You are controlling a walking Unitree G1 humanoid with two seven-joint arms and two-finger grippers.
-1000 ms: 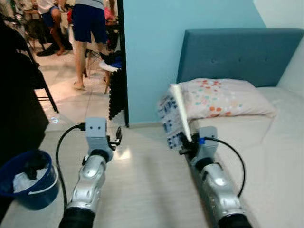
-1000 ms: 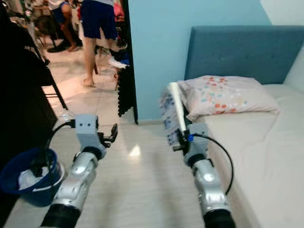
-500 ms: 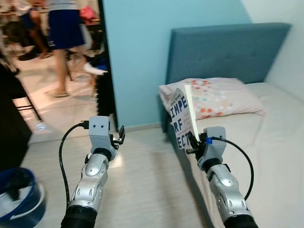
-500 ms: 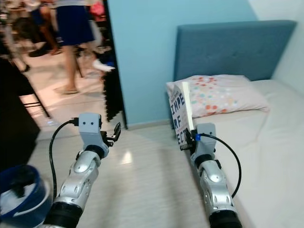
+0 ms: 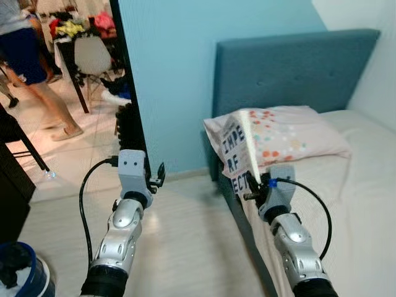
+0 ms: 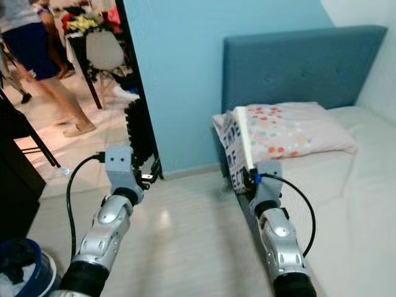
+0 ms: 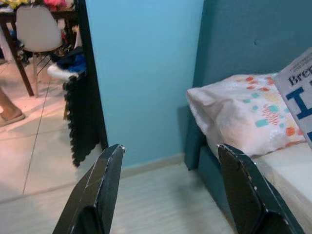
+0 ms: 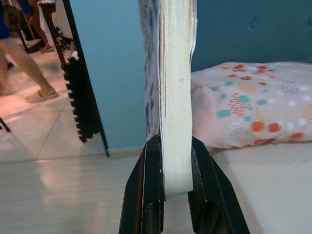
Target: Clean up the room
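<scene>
My right gripper (image 8: 168,183) is clamped on a book (image 5: 240,151), upright at centre frame before the pillow (image 5: 291,133) on the bed (image 5: 365,185). My left gripper (image 7: 168,190) hangs spread, empty, lower left over the floor (image 5: 179,241).

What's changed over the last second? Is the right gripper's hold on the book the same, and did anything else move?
The camera swung right, so the blue bucket slid to the lower left edge; that is the view moving, not the bucket. The person in the next room walked off to the left. The right gripper stays shut on the book, upright by the pillow. The left gripper remains open.
</scene>
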